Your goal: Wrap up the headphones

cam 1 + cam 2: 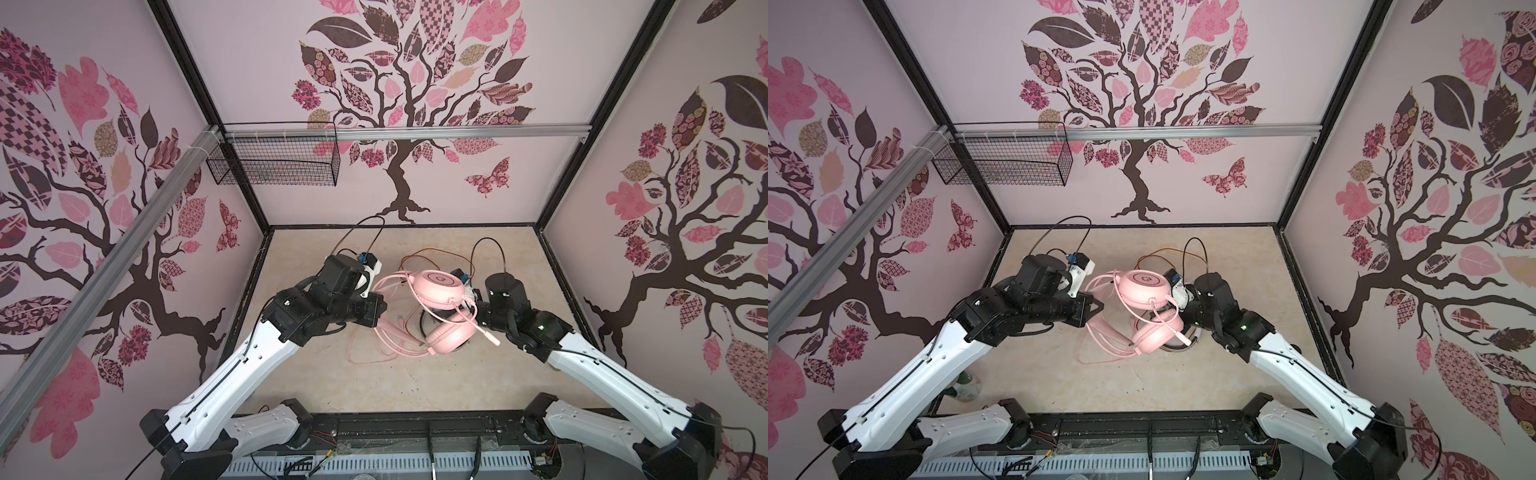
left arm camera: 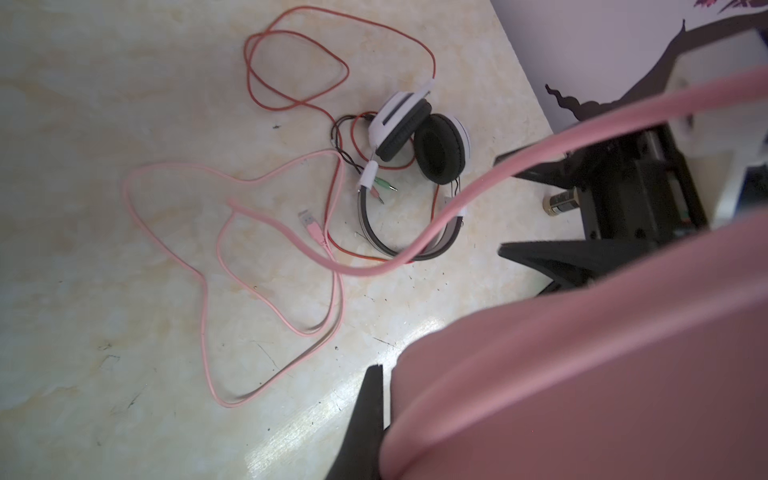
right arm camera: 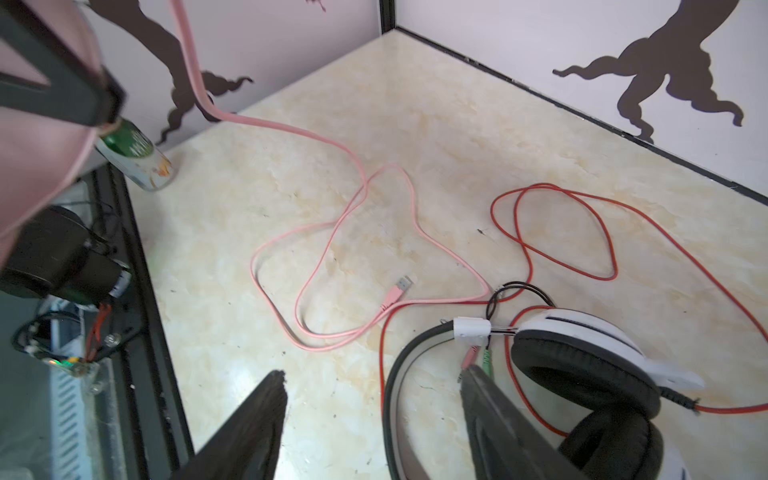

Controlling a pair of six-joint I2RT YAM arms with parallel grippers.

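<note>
Item: pale pink over-ear headset [image 1: 436,291], held aloft over the table's middle, cup-to-cup axis running far to near, headband bowed left, mic boom [image 1: 484,330] pointing near-right. My left gripper [image 1: 379,305] is clamped on the headband, which I judge lets the flat pink cable [image 2: 291,249] hang free for winding. My right gripper [image 3: 372,374] stands jaws apart, empty, above the white-and-black headset [image 3: 582,353] lying on the beige marble-look tabletop [image 3: 457,124].

Pale pink walls [image 1: 257,62] printed with dark trees and pink leaves close me in at nine, twelve and three o'clock. My desk [image 1: 316,374] is cream marbled stone, scuffed, with light glinting off it. A black wire basket [image 1: 274,166] hangs from a silver rail [image 1: 457,132] at eleven o'clock.
</note>
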